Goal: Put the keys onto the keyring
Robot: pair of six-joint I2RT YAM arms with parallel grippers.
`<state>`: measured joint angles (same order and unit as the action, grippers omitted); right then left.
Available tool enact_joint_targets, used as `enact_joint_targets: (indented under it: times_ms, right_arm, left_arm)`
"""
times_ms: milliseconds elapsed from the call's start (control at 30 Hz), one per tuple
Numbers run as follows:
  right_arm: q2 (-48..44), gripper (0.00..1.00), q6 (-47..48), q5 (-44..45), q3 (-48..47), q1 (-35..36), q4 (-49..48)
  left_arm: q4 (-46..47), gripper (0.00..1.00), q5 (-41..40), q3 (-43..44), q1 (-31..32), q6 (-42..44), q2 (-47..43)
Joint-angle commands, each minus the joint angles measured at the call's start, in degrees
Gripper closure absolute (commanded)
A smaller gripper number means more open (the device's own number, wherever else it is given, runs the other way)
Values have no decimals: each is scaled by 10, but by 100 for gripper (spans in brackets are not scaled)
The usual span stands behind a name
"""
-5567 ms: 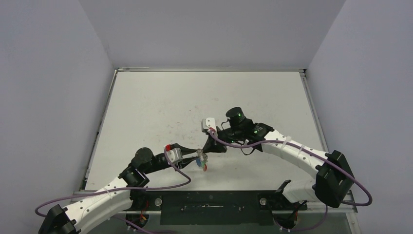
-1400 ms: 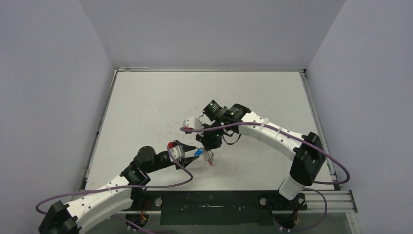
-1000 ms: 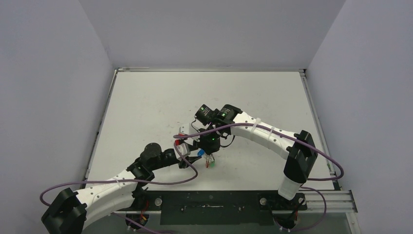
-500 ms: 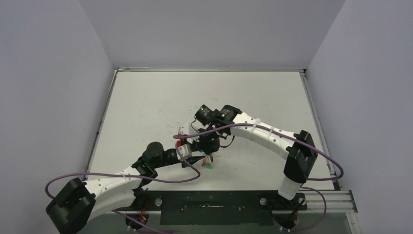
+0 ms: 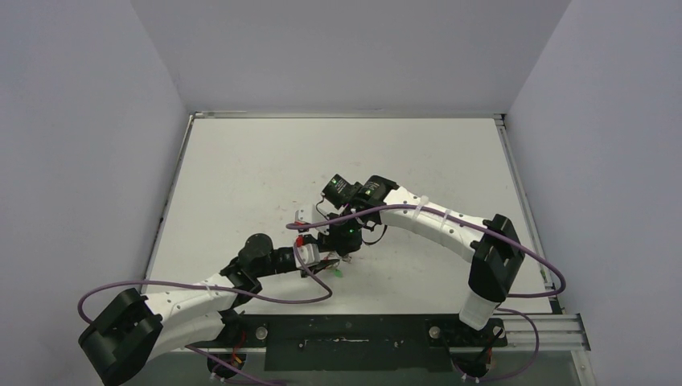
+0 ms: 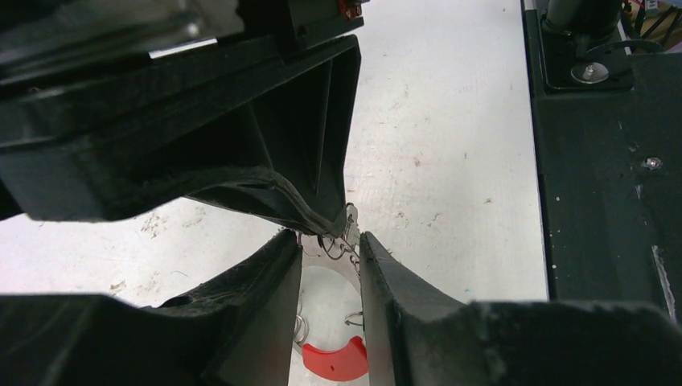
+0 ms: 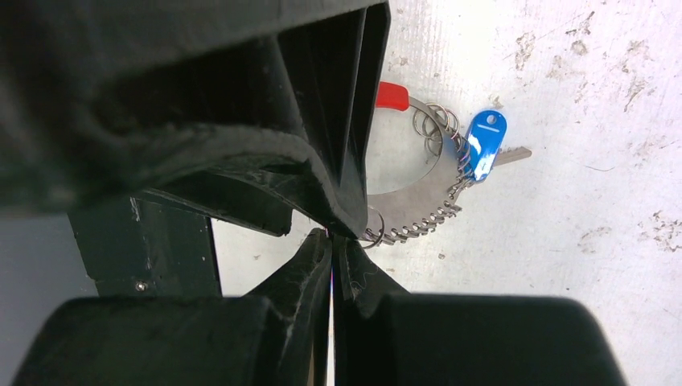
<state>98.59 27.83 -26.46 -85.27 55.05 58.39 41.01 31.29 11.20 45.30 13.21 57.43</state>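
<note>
White, scuffed tabletop (image 5: 241, 177) is filling the overhead view, and both arms are meeting near its middle. The left claw (image 5: 325, 260) and the right claw (image 5: 343, 250) are crowding together over the keyring, which is lying mostly hidden beneath them. A tiny green key (image 5: 339, 272) is showing just on the near side of the two claws.

Seen from the left wrist, the keyring (image 6: 338, 245) is sitting right between the fingers of the left claw (image 6: 328, 241). Its thin wire loops are crossing the gap at the tips, and its glossy red section (image 6: 336, 359) is curving across the gap closer to the camera. The matte black fingers (image 6: 265, 277) are standing narrowly apart, one on each side of the coil. Whether they are pressing on it I cannot tell. The right claw (image 6: 315, 225) is coming down from above, its tip meeting the same loops.

From the right wrist, the keyring (image 7: 418, 205) is arching away just beyond the right claw (image 7: 331, 237). It is looking like a silvery crescent with a spiral coil along its outer edge. The red section (image 7: 392, 95) is capping its far end. The right claw's fingers are pressed together, and they are seemingly nipping the near end of the coil. The left claw's black finger (image 7: 338, 161) is reaching to that same end. A blue key (image 7: 485, 145) with a shiny plastic head and a silver shaft is hanging on the coil's outer side. Several small split rings (image 7: 434, 122) are clustering beside it, between it and the red section.
</note>
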Motion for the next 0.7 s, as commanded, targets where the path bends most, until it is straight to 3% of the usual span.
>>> enact_joint_targets:
  times_ms: [0, 233, 467, 667]
  right_arm:
    - [-18, 100, -1, -14, 2, -6, -25]
    - [-38, 100, 20, -23, 30, -23, -43]
    - [-72, 100, 61, -56, 67, -30, -62]
    - [-74, 100, 63, -81, 64, -29, -66]
  left_arm:
    - [-2, 69, 3, 13, 3, 21, 0]
    - [-8, 72, -17, -16, 3, 21, -53]
    - [-101, 69, -45, -35, 3, 33, -167]
    - [-68, 71, -46, -47, 3, 20, -163]
